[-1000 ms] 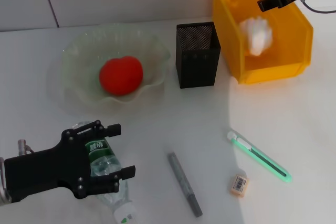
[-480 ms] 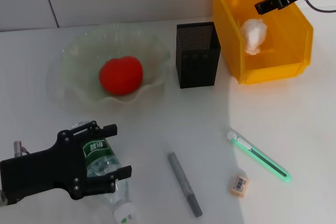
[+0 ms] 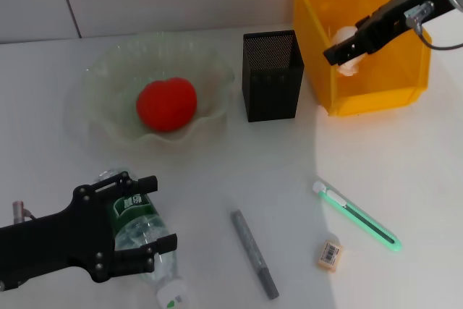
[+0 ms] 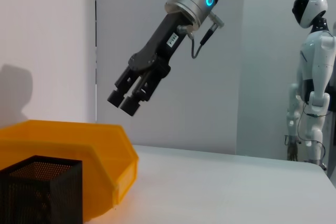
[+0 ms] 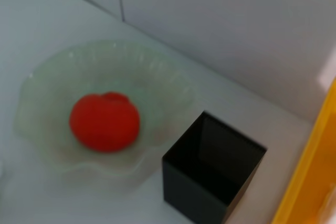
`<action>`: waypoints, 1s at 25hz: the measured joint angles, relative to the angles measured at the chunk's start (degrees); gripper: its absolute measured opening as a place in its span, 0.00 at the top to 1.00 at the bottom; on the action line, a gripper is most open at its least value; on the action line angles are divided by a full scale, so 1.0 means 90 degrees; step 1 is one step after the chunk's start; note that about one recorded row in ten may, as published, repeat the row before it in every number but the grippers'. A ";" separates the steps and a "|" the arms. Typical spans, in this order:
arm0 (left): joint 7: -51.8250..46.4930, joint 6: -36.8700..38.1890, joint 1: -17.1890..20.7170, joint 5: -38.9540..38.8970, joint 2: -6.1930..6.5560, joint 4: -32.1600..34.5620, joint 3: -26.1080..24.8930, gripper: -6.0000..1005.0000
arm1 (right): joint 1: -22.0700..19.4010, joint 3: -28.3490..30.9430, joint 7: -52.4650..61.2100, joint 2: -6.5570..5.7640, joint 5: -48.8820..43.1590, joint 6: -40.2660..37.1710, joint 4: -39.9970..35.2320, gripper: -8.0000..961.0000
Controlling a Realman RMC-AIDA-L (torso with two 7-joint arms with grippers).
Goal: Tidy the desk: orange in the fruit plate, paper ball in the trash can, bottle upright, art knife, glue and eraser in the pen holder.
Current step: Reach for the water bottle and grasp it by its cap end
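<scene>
The bottle (image 3: pixel 141 231) lies on its side at the front left, and my left gripper (image 3: pixel 156 213) hovers open above it, both fingers crossing over it. In the fruit plate (image 3: pixel 108 77) rests the orange (image 3: pixel 166 104); the right wrist view shows the orange (image 5: pixel 105 121) too. Inside the trash can (image 3: pixel 376 88) sits the paper ball (image 3: pixel 348 37), half hidden behind my right gripper (image 3: pixel 334 54), which hangs shut and empty over the bin's left wall. The pen holder (image 3: pixel 271 74) stands empty. The green art knife (image 3: pixel 358 217), grey glue (image 3: pixel 255 253) and eraser (image 3: pixel 329 254) lie at the front.
The white desk ends at a tiled wall behind the plate and bin. In the left wrist view, the right gripper (image 4: pixel 123 100) hovers above the trash can (image 4: pixel 79 145) and pen holder (image 4: pixel 42 187). A white humanoid robot (image 4: pixel 310 77) stands far off.
The right gripper has swung toward the front and left from above the bin's far side to its left wall, and the paper ball has settled in the bin. The left gripper has slid slightly nearer along the bottle.
</scene>
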 joint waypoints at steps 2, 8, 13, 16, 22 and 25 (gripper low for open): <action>0.0005 0.0009 0.0018 -0.0007 0.0000 0.0003 -0.0034 0.16 | -0.0069 -0.0041 -0.0118 0.0002 0.0042 -0.0188 0.0112 0.23; -0.0246 0.0045 0.0051 0.0004 0.0051 0.0011 -0.0214 0.16 | -0.0360 -0.0044 -0.0427 0.0007 0.0199 -0.0275 0.0017 0.23; -0.0576 0.0287 0.0266 0.0015 0.0077 0.0246 -0.0242 0.16 | -0.0536 0.0027 -0.0950 -0.0005 0.0781 -0.0217 0.0399 0.23; -0.0629 0.0324 0.0258 0.0006 0.0069 0.0275 -0.0281 0.16 | -0.0541 0.0080 -0.1150 -0.0019 0.0860 -0.0204 0.0559 0.23; -0.1096 0.0300 0.0234 0.0028 0.0087 0.0312 -0.0268 0.16 | -0.0683 0.0078 -0.1396 -0.0003 0.0854 -0.0249 0.0578 0.23; -0.1056 0.0339 0.0336 0.0074 0.0024 0.0492 -0.0227 0.16 | -0.1013 0.0155 -0.1738 0.0015 0.1132 0.0078 0.0740 0.23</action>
